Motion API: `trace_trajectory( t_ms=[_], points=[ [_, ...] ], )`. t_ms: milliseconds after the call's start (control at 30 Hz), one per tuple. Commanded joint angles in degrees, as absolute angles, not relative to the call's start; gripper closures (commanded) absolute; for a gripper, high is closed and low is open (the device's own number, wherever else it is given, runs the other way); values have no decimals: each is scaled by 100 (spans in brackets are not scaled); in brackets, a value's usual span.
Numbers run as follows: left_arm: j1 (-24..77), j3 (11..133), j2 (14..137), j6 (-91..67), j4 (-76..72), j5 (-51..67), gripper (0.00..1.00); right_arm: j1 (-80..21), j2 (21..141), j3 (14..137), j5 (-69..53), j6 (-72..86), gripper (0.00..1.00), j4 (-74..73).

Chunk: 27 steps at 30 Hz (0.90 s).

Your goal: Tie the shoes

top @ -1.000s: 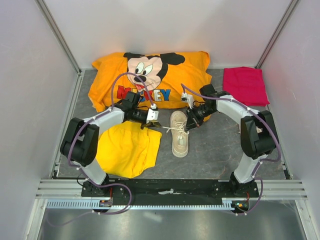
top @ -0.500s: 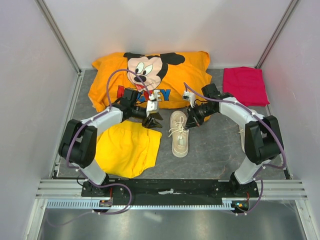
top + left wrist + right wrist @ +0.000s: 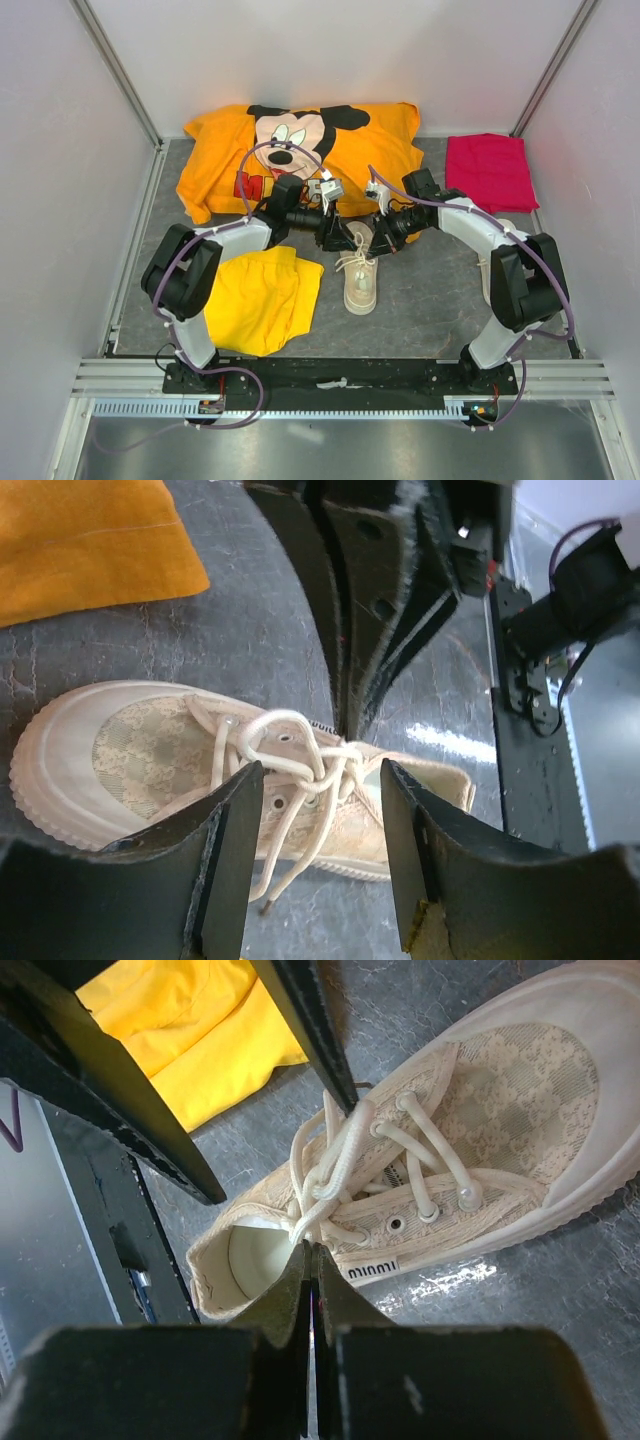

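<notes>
One cream-beige sneaker [image 3: 360, 275] clearly in view, upright on its sole mid-bench, toe toward the far wall, heel toward the near edge. Thin white laces [image 3: 290, 770] crossed over the top, tied in a loose bow. Low over the shoe, left gripper [image 3: 320, 772], jaws apart, straddling the laces. From the opposite side, right gripper [image 3: 312, 1256], jaws together, clamped on a lace strand at the crossing.

Dark grey mottled bench [image 3: 430, 300]. Pale panel walls [image 3: 330, 60] on three sides, aluminium posts [image 3: 120, 70] at the back corners.

Also on the bench:
- one orange Mickey Mouse T-shirt [image 3: 350, 150] along the back
- one pair of yellow shorts [image 3: 260, 300] near the sneaker's left, not touching
- one folded magenta cloth [image 3: 490, 170] back right
</notes>
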State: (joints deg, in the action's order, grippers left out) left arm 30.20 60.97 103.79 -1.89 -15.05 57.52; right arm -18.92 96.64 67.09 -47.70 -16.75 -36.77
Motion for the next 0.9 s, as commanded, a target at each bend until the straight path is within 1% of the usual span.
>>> trace_trajectory(
  t_ms=[0, 400, 500, 600, 633, 700, 733, 767, 867],
  points=[
    [3050, 6099, 10511, -1081, -2083, 5440, 42, -1925, 9378, 6662, -4878, -1591, 100, -3472],
    [3252, 6170, 10775, -1362, -2206, 5186, 43, -1916, 9299, 6601, -4825, -1600, 100, -3507],
    [3278, 6222, 10854, -1511, -2267, 5151, 46, -1916, 9246, 6557, -4816, -1617, 100, -3507],
    [3287, 6267, 10942, -1652, -2346, 5115, 61, -1925, 9211, 6522, -4781, -1704, 100, -3559],
    [3287, 6284, 10960, -1687, -2347, 5115, 74, -1925, 9202, 6504, -4764, -1740, 100, -3594],
    [3278, 6258, 10942, -1644, -2347, 5133, 86, -1899, 9158, 6495, -4667, -1819, 100, -3709],
    [3252, 6240, 10916, -1626, -2347, 5150, 97, -1907, 9141, 6486, -4641, -1924, 100, -3761],
    [3226, 6214, 10881, -1617, -2347, 5142, 98, -1890, 9106, 6486, -4606, -1986, 100, -3875],
    [3085, 6188, 10820, -1608, -2338, 5159, 98, -1828, 9036, 6443, -4518, -2170, 100, -4051]
  ],
)
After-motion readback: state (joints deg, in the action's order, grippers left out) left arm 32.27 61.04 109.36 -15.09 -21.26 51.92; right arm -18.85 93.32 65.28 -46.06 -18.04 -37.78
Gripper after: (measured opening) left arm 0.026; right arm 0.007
